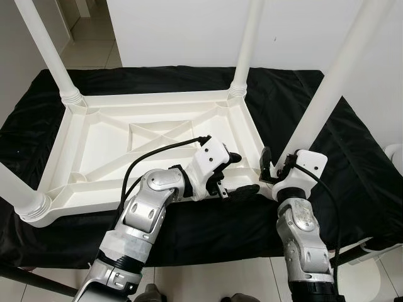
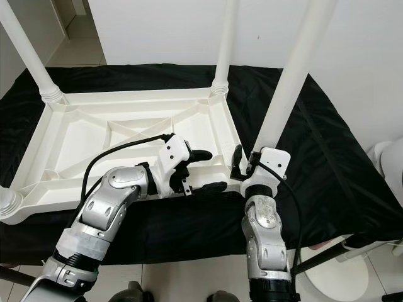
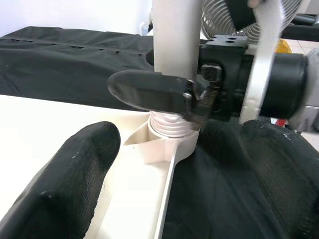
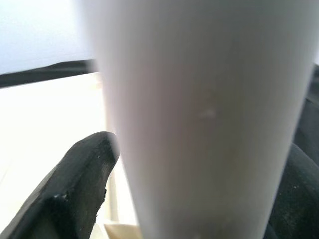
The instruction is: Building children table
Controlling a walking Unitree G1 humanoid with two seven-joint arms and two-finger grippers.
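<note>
- I see a white plastic table top point(image 1: 157, 148) lying upside down on a black cloth point(image 1: 352, 163) that covers a low surface; its ribbed underside faces up.
- Four white legs stand up from its corners: the far left leg point(image 1: 47, 50), the far right leg point(image 1: 245, 47), the near left leg point(image 1: 19, 192) and the near right leg point(image 1: 327, 94).
- The near right leg rises at a slant from its corner socket point(image 3: 169, 134), leaning toward my right, and its threaded base sits in the socket's collar.
- My right gripper point(image 1: 272, 168) is at the foot of that near right leg, just above the socket. In the right wrist view the leg point(image 4: 199, 119) stands between the two black fingers point(image 4: 75, 194), so I take the jaws as open around the leg, with one finger on each side of it.
- My left gripper point(image 1: 242, 175) is just beside it, over the table top's near right edge, pointing at the same corner.
- Its jaws stand wide with nothing between them: one finger point(image 1: 234, 157) is up over the white rim, the other point(image 1: 249, 190) lies lower, out over the black cloth.
- In the left wrist view I see the right gripper's finger point(image 3: 149, 92) lying across the leg point(image 3: 174, 55) just above the threads.
- Pale floor tiles point(image 1: 208, 280) show below the cloth's near edge, and a white wall point(image 1: 182, 31) stands behind the table.
</note>
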